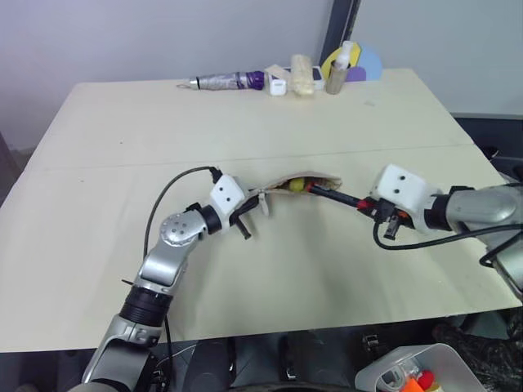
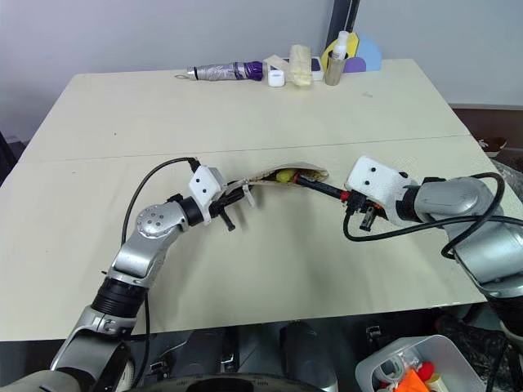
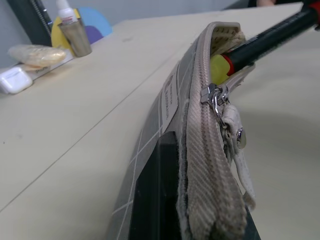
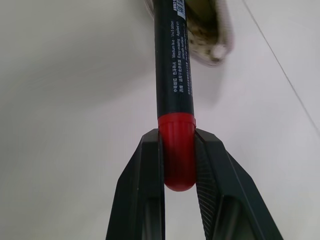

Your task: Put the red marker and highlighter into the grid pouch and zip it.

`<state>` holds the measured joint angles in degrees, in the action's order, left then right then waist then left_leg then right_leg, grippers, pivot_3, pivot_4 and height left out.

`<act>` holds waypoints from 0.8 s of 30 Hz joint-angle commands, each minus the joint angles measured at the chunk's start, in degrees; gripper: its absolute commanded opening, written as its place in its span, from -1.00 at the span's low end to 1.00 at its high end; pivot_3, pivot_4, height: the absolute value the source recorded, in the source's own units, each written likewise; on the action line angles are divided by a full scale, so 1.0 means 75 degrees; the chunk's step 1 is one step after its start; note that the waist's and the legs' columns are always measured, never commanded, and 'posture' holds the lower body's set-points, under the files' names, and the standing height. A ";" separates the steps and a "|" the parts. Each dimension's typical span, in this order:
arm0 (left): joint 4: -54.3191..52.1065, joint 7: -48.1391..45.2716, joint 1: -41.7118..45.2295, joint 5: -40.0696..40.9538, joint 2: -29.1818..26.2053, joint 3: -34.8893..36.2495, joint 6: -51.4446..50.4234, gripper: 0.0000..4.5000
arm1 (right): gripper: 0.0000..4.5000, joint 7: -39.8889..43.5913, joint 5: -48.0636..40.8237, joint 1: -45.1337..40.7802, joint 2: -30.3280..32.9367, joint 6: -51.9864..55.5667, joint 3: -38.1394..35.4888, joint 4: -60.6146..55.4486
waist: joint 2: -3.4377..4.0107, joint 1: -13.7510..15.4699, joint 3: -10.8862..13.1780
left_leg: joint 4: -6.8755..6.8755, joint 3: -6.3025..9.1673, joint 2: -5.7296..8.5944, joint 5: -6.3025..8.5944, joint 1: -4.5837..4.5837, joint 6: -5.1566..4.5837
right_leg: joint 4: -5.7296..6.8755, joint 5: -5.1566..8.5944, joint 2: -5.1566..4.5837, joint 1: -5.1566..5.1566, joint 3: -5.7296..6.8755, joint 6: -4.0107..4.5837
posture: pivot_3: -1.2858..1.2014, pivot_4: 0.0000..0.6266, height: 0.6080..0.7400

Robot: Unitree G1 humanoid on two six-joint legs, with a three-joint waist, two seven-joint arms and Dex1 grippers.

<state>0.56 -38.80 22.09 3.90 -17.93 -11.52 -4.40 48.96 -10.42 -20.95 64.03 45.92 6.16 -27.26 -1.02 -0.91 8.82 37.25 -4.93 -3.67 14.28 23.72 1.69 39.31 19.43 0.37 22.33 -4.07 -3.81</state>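
Note:
The grid pouch [image 1: 282, 184] stands on its long edge at the table's middle, its zipper mouth gaping at the right end. My left gripper [image 1: 252, 209] is shut on the pouch's left end, and the zipper pull [image 3: 218, 96] sits partway along the edge. A bit of the yellow highlighter [image 1: 296, 185] shows inside the mouth. The red marker [image 1: 339, 196], dark-bodied with a red end, slants from the right with its far end inside the mouth beside the highlighter [image 3: 216, 70]. My right gripper [image 4: 178, 145] is shut on the marker's red end.
Along the table's far edge lie a silver-and-purple tube [image 1: 225, 82], a small white case [image 1: 278, 86], a pale wrapped bundle [image 1: 302, 75], a spray bottle [image 1: 337, 69] and coloured discs [image 1: 368, 61]. A white bin [image 1: 409, 371] with orange things stands below the front right corner.

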 commanded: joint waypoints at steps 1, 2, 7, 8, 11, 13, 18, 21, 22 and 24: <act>-0.0231 -0.0113 0.0002 -0.0289 -0.0133 -0.0236 0.0493 -1.00 | -0.87 0.0020 0.0524 -0.0359 0.0058 -0.0188 0.0440 -0.0028 | 0.0000 -0.0008 0.0000 | 0.0000 0.0000 0.0000 0.0000 0.0000 0.0000 | 0.0000 0.0000 0.0000 -0.0001 0.0000 0.0000 | 0.03 -0.52 1.00; -0.0218 -0.0140 0.0003 -0.0400 -0.0188 -0.0328 0.0609 -1.00 | -0.87 0.0016 0.0637 -0.0486 -0.0013 -0.0173 0.0613 -0.0039 | 0.0000 -0.0007 0.0000 | 0.0000 -0.0001 0.0000 0.0000 0.0000 0.0000 | 0.0000 0.0000 0.0000 0.0001 0.0000 0.0001 | 0.03 -0.52 1.00; -0.0201 -0.0154 -0.0026 -0.0757 -0.0260 -0.0638 0.0910 -1.00 | -0.87 0.0079 0.1202 -0.1096 -0.0255 -0.0066 0.1445 -0.0189 | 0.0000 -0.0010 0.0000 | -0.0001 -0.0002 -0.0001 0.0000 0.0001 0.0000 | 0.0001 0.0000 0.0000 0.0005 -0.0002 0.0001 | 0.03 -0.52 1.00; -0.0206 -0.0146 -0.0028 -0.0792 -0.0244 -0.0671 0.0924 -1.00 | -0.87 0.0102 0.1327 -0.1180 -0.0282 -0.0072 0.1585 -0.0205 | 0.0001 -0.0010 0.0000 | -0.0001 -0.0002 -0.0001 0.0000 0.0001 0.0000 | 0.0001 0.0000 0.0000 0.0005 -0.0002 0.0001 | 0.03 -0.52 1.00; -0.0256 -0.0113 -0.0044 -0.0841 -0.0157 -0.0739 0.0880 -1.00 | -0.87 0.0167 0.1442 -0.1474 -0.0623 0.0126 0.1881 -0.0357 | 0.0000 -0.0008 0.0000 | 0.0000 -0.0002 -0.0001 0.0000 0.0001 0.0000 | 0.0001 0.0000 -0.0001 0.0005 -0.0002 0.0001 | 0.03 -0.52 1.00; -0.0278 -0.0105 -0.0064 -0.0869 -0.0115 -0.0782 0.0854 -1.00 | -0.87 0.0221 0.1427 -0.1702 -0.0958 0.0335 0.2056 -0.0551 | 0.0001 -0.0007 0.0000 | 0.0000 -0.0002 -0.0001 0.0000 0.0001 0.0000 | 0.0001 0.0001 -0.0001 0.0005 -0.0002 0.0001 | 0.03 -0.52 1.00; -0.0341 -0.0132 -0.0117 -0.0856 -0.0063 -0.0820 0.0796 -1.00 | -0.87 0.0206 0.1477 -0.2028 -0.1464 0.0649 0.2276 -0.0720 | 0.0000 -0.0005 0.0000 | 0.0001 -0.0002 -0.0001 0.0000 0.0004 0.0000 | 0.0002 0.0000 -0.0002 0.0008 -0.0001 0.0001 | 0.03 -0.52 1.00; -0.0378 -0.0171 -0.0149 -0.0814 -0.0085 -0.0794 0.0779 -1.00 | -0.87 0.0209 0.1623 -0.2068 -0.1514 0.0602 0.2316 -0.0666 | 0.0000 0.0009 0.0000 | 0.0001 -0.0002 -0.0001 0.0000 0.0005 0.0000 | 0.0002 0.0000 -0.0002 0.0008 -0.0001 0.0001 | 0.03 -0.52 1.00; -0.0399 -0.0205 -0.0170 -0.0778 -0.0113 -0.0771 0.0780 -1.00 | -0.87 0.0227 0.1671 -0.2068 -0.1498 0.0545 0.2307 -0.0624 | 0.0000 0.0007 0.0000 | 0.0002 -0.0002 -0.0001 0.0000 0.0005 -0.0001 | 0.0002 0.0000 -0.0002 0.0008 0.0000 0.0001 | 0.03 -0.52 1.00; -0.0436 -0.0271 -0.0204 -0.0712 -0.0169 -0.0730 0.0775 -1.00 | -0.87 0.0294 0.1685 -0.2054 -0.1463 0.0460 0.2237 -0.0566 | 0.0000 0.0003 0.0000 | 0.0001 -0.0002 -0.0001 0.0000 0.0005 -0.0001 | 0.0002 0.0000 -0.0002 0.0008 0.0000 0.0002 | 0.03 -0.52 1.00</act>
<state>-0.16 -39.91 20.72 -2.68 -19.49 -16.68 0.82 50.99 1.86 -34.43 53.02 51.36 24.36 -29.49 -1.02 -0.89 8.82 37.26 -4.94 -3.68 14.28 23.76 1.68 39.33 19.43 0.36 22.40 -4.08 -3.80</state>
